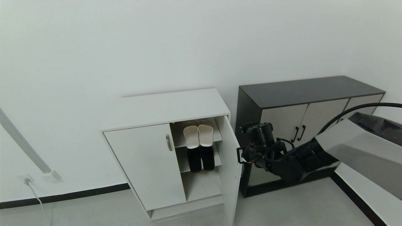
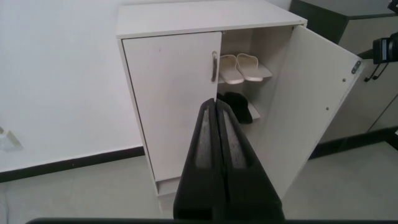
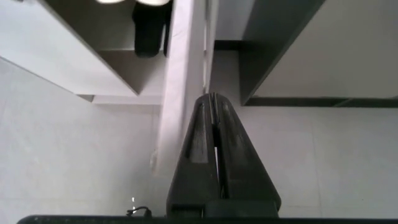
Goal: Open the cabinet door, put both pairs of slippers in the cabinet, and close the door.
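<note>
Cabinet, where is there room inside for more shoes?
The bottom shelf, under the black slippers, is bare. The cabinet top is bare too. The upper shelf holds the white slippers and the middle shelf the black pair, so both look crowded.

The right arm (image 1: 295,160) is held outstretched, low and toward the left, the right gripper (image 3: 213,98) with jaws pressed together. The left gripper (image 2: 216,103) is likewise held with jaws closed.

Head camera looks down on the cabinet (image 1: 169,106); left wrist faces it, right wrist hugs its door (image 3: 180,81).
</note>
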Available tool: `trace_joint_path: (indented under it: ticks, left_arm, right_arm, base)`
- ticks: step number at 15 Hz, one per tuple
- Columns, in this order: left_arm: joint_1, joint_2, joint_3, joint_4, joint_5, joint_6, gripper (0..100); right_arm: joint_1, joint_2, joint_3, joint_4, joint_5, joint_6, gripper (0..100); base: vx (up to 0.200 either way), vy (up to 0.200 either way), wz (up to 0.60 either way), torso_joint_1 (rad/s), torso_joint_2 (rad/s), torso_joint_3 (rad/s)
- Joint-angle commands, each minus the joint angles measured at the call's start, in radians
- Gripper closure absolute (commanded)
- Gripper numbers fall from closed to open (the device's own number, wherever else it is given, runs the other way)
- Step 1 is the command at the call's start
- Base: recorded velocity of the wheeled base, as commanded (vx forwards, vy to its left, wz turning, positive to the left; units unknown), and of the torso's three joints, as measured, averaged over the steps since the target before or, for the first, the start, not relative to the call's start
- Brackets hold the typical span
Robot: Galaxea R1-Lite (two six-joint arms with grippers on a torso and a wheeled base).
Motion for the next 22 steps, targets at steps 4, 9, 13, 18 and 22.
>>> trace_joint_path:
  ticks: [4, 9, 13, 18, 22]
  left_arm:
    - [0.0, 0.001, 0.0, 0.0, 0.0, -0.001, 100]
    - [0.0, 0.001, 0.0, 0.0, 0.0, -0.001, 100]
    - [0.0, 0.001, 0.0, 0.0, 0.0, -0.001, 100]
    - [0.0, 0.001, 0.0, 0.0, 0.0, -0.001, 100]
    - [0.0, 0.001, 0.0, 0.0, 0.002, -0.001, 100]
  right_arm:
    - [0.088, -0.076, 0.053, -0.046, 0.111, 0.061, 100]
    - [0.094, -0.119, 0.103, -0.102, 0.122, 0.03, 100]
    - [0.094, -0.147, 0.142, -0.102, 0.121, -0.005, 100]
    - [0.096, -0.162, 0.179, -0.11, 0.148, -0.028, 100]
    - [0.089, -0.168, 0.225, -0.202, 0.174, -0.058, 100]
  base:
    - [0.0, 0.0, 0.0, 0.0, 0.0, 0.0]
    - [0.0, 0.0, 0.0, 0.0, 0.0, 0.0]
    - [0.0, 0.0, 0.15, 0.002, 0.0, 0.001]
    - [0.0, 0.0, 0.6, 0.003, 0.0, -0.001]
    - [0.0, 0.0, 0.0, 0.0, 0.0, 0.0]
